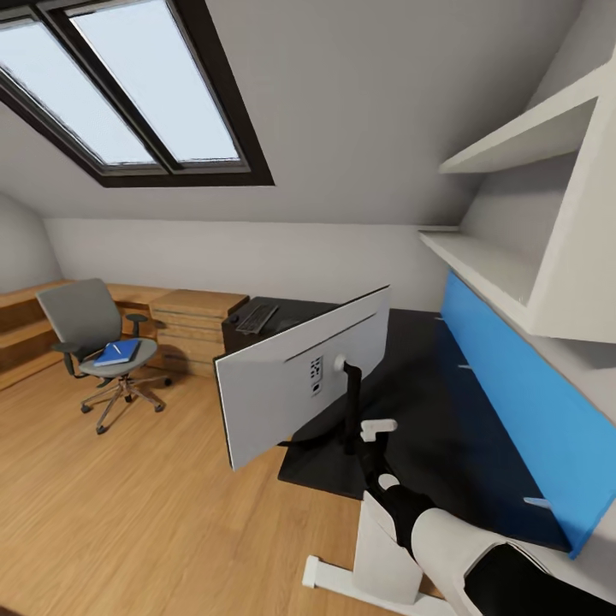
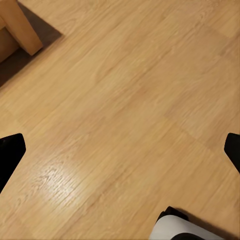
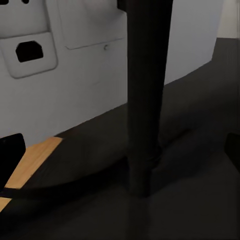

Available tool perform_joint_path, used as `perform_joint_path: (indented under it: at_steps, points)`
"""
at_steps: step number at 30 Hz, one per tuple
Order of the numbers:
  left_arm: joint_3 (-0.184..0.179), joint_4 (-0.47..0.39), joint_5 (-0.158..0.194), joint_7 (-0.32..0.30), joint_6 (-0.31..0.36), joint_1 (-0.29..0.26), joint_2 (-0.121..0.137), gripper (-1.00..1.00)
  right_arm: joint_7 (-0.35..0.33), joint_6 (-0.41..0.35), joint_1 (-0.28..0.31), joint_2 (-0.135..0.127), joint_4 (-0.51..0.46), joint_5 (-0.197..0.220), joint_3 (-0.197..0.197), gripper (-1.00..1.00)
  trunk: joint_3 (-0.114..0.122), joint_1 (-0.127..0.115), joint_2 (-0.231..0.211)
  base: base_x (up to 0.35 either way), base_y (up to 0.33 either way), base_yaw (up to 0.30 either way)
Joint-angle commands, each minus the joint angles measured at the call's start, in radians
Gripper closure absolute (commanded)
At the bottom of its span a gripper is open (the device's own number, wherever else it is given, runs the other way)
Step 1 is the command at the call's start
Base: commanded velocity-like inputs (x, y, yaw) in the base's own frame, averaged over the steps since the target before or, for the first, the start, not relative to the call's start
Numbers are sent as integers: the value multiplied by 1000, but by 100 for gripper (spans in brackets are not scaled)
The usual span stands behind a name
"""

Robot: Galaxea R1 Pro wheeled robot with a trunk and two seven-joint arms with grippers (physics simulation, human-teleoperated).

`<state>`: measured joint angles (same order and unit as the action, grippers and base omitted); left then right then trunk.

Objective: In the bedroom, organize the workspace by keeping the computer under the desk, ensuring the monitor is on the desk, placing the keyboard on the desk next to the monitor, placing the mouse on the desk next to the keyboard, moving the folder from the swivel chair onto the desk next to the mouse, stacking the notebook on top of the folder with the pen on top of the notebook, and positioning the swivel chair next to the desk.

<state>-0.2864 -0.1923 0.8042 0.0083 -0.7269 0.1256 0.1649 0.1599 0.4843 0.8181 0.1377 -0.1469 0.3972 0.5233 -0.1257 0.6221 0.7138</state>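
The white monitor (image 1: 299,376) stands on the black desk (image 1: 445,428) with its back toward me, and its dark stand pole (image 3: 145,100) rises close ahead in the right wrist view. My right gripper (image 1: 370,445) is open just behind the stand's foot, fingertips (image 3: 10,152) spread wide. A black keyboard (image 1: 257,318) lies at the desk's far end. The grey swivel chair (image 1: 94,338) stands off to the left with a blue folder (image 1: 118,352) and a pen on its seat. Over bare floor my left gripper (image 2: 120,150) hangs open.
Wooden drawers (image 1: 197,321) and a low wooden bench line the far wall by the chair. A blue panel (image 1: 513,402) backs the desk, with white shelves (image 1: 513,265) above. The desk's white leg (image 1: 368,565) is near my arm. A wooden furniture corner (image 2: 20,25) stands on the floor.
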Motion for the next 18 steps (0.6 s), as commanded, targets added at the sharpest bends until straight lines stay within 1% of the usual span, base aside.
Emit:
perform_joint_path:
  at_steps: [1, 3, 4, 8, 11, 16, 18]
  points:
    - [-9, -2, 10, 1, -2, 0, 1, -100, 7, 0, 1, 0, 1, 8, 6, -100, -1, 0, 1, 20, 2, 0]
    - [-9, -2, 10, 1, -2, 0, 1, -100, 15, -1, 1, -2, 1, 8, 5, -100, -1, 0, 1, 23, 1, 0]
    - [-9, -2, 10, 1, -2, 0, 1, -100, 34, -2, 1, -2, 1, 9, 4, -100, -1, 0, 1, 190, 0, 0]
    - [-9, -2, 10, 1, -2, 0, 1, -100, 53, -2, 1, -1, 1, 9, 4, -100, -1, 0, 1, 192, 0, 0]
    - [-8, -2, 10, 1, -2, 0, 1, -100, 58, -3, 1, -1, 1, 9, 4, -100, -1, 0, 1, 89, 0, 0]
    - [-9, -2, 6, 1, -3, 0, 1, -100, 60, -3, 1, -1, 1, 9, 4, -100, -1, 0, 1, 205, 0, 0]
    - [-10, -2, 5, 1, -3, 0, 1, -100, 61, -3, 1, -2, 1, 9, 4, -100, -1, 0, 1, 118, 0, 0]
